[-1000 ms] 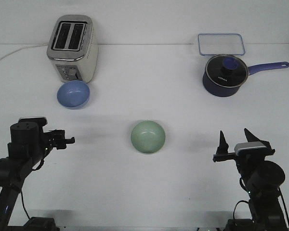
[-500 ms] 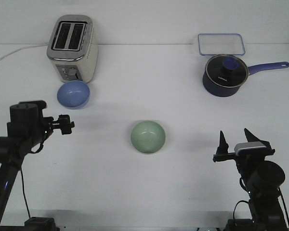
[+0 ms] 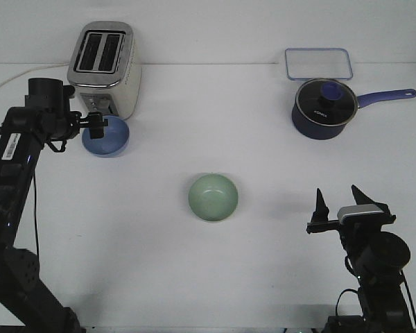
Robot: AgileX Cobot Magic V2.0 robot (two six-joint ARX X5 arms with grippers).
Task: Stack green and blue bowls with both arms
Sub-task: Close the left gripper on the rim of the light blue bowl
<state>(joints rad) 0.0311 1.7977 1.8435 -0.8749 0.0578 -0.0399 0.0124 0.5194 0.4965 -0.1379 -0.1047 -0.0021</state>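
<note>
Front view: left tool, opening unclear, over blue bowl; right tool spread wide, far from green bowl.

Periwinkle blue bowl, mint green bowl, dark blue saucepan.

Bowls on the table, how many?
2: a small periwinkle blue matte bowl in front of the toaster, by the left gripper; a pale mint green one mid-table. None looks hidden.

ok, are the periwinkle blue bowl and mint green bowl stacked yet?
No, the periwinkle blue bowl sits by the silver toaster, apart from the mint green bowl at mid-table.
</note>
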